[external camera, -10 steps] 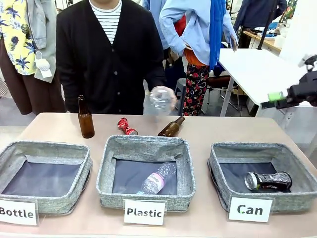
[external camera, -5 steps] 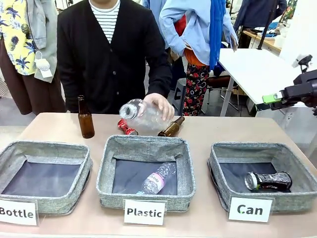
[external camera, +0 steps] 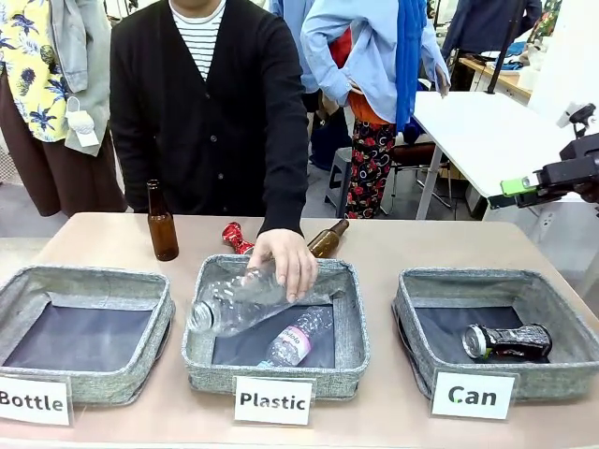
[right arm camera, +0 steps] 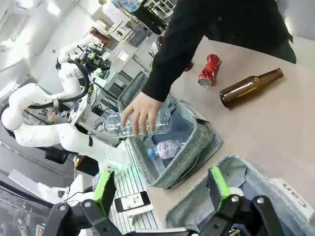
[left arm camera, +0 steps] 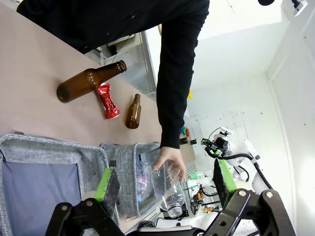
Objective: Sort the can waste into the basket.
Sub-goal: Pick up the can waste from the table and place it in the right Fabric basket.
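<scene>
We list first the black can (external camera: 508, 341), on its side on the dark lining of the Can basket (external camera: 487, 274), long axis across the table (external camera: 421, 245), silver end toward the Plastic basket (external camera: 271, 376). The red can (external camera: 239, 239) lies on the table just behind that middle basket, slanting from far left to near right, between the upright brown bottle (external camera: 162, 223) and the lying brown bottle (external camera: 324, 241). In front of it the person's hand (external camera: 285, 262) grasps a clear plastic bottle (external camera: 229, 304) over the Plastic basket, where a second plastic bottle (external camera: 298, 339) lies. The Bottle basket (external camera: 84, 276) stands leftmost, and the left gripper (left arm camera: 165, 179) and right gripper (right arm camera: 160, 187) hold nothing, jaws wide.
</scene>
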Action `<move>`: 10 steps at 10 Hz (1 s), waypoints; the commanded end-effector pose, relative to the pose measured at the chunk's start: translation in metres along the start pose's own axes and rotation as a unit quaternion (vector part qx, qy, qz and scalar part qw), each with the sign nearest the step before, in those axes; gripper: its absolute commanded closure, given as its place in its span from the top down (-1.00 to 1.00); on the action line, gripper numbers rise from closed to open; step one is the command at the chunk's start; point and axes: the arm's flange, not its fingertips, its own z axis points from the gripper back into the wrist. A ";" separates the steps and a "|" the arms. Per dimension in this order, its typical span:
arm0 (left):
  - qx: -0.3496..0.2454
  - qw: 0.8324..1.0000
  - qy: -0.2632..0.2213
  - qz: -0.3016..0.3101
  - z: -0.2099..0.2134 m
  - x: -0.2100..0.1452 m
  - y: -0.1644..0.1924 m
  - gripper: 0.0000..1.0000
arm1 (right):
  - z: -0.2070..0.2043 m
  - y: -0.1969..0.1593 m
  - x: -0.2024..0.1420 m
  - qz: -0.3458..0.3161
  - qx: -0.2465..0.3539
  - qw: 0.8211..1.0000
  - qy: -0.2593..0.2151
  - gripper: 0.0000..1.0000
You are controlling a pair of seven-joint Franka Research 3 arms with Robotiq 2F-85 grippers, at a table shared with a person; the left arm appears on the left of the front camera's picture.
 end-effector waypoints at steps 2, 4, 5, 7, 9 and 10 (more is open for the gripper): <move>-0.004 1.000 0.001 -0.011 0.000 -0.001 0.001 1.00 | 0.002 0.002 -0.001 0.010 0.004 1.000 0.003 1.00; 0.017 0.999 0.040 -0.017 -0.019 0.008 -0.016 1.00 | 0.002 0.002 -0.001 0.010 0.004 1.000 0.003 1.00; 0.043 0.995 0.082 -0.037 -0.044 0.013 -0.036 1.00 | 0.002 0.002 -0.001 0.010 0.004 1.000 0.003 1.00; 0.117 0.972 0.177 -0.099 -0.115 0.004 -0.073 1.00 | 0.002 0.002 -0.001 0.010 0.004 1.000 0.003 1.00; 0.231 0.942 0.213 -0.115 -0.181 -0.012 -0.085 1.00 | 0.002 0.002 -0.001 0.010 0.004 1.000 0.003 1.00; 0.271 0.927 0.216 -0.142 -0.209 -0.034 -0.096 1.00 | 0.002 0.002 -0.001 0.010 0.004 1.000 0.003 1.00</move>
